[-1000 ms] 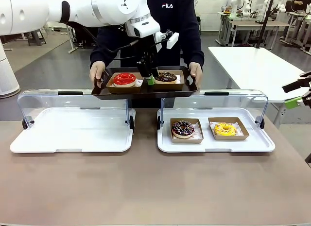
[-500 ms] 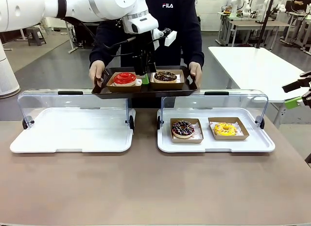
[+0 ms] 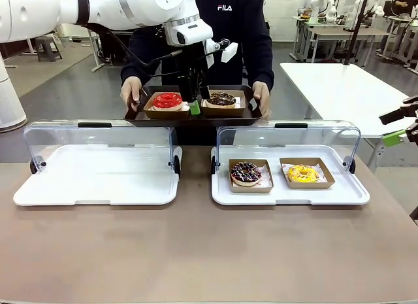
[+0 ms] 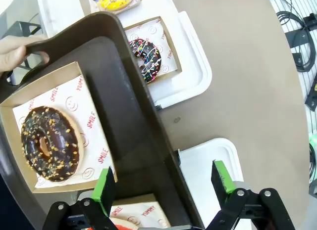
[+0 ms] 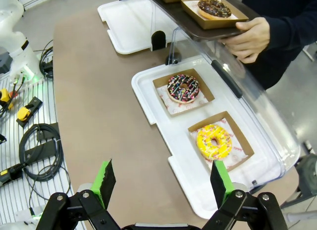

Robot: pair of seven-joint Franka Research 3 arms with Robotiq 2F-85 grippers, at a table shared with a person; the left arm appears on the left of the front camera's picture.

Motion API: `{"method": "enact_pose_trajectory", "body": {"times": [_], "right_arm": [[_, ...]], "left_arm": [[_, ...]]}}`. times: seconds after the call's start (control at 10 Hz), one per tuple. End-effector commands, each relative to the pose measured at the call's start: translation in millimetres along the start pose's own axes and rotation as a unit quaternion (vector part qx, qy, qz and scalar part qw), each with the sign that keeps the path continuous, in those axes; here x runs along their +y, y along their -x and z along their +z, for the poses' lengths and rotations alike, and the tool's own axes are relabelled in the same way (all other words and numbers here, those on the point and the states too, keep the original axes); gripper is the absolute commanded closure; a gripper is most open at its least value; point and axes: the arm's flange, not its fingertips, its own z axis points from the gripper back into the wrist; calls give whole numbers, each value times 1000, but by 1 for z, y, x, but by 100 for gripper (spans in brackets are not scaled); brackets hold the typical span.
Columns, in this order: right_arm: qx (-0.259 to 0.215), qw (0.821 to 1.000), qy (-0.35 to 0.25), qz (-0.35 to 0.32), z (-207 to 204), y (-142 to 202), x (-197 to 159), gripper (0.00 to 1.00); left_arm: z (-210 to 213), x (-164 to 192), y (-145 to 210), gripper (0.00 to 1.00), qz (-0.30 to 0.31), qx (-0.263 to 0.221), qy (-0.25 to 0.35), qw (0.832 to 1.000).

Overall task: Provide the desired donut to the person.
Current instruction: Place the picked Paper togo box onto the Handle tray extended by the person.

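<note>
My left hand (image 3: 194,102) hangs over the dark tray (image 3: 192,119) that the person (image 3: 235,29) holds up past the far edge of the table (image 3: 196,252). Its two fingers are spread wide and hold nothing. Two donuts already sit on that tray in brown paper boxes: a shiny red donut (image 3: 167,99) near the tray's left end and a chocolate donut with nut bits (image 3: 222,99) near its right end. So I think the handing-over step is done or nearly done. Next I should lift the hand straight up, clear of the tray's rim, without bumping a box.

My right hand (image 5: 161,183) is open and empty too, above the table's right edge. Below it, a white flat case (image 5: 148,99) with a clear, curved lid holds a sprinkle donut (image 5: 183,88) and a yellow donut (image 5: 214,141). The tray looks smooth and hard; the boxes look thin and light.
</note>
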Motion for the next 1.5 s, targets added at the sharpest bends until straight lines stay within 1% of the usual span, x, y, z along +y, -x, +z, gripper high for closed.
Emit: {"method": "enact_pose_trajectory", "body": {"times": [0.0, 0.9, 1.0, 1.1, 1.2, 1.3, 1.4], "right_arm": [[-14, 1000, -2, 5, -1, 1, -2, 0], [-14, 1000, -2, 5, -1, 1, -2, 0], [-14, 1000, -2, 5, -1, 1, -2, 0], [-14, 1000, -2, 5, -1, 1, -2, 0], [-14, 1000, -2, 5, -1, 1, -2, 0], [-14, 1000, -2, 5, -1, 1, -2, 0], [-14, 1000, -2, 5, -1, 1, -2, 0]], "left_arm": [[1, 1, 1, 0, -1, 5, -6, 1000], [0, 0, 0, 0, 0, 0, 0, 1000], [30, -5, -5, 0, 30, -25, -12, 999], [56, -22, 14, 0, 95, -24, -5, 995], [76, -49, 41, 0, 146, -55, 0, 988], [88, -85, 78, 0, 204, -86, -6, 975], [93, -120, 107, 0, 249, -106, -19, 963]]}}
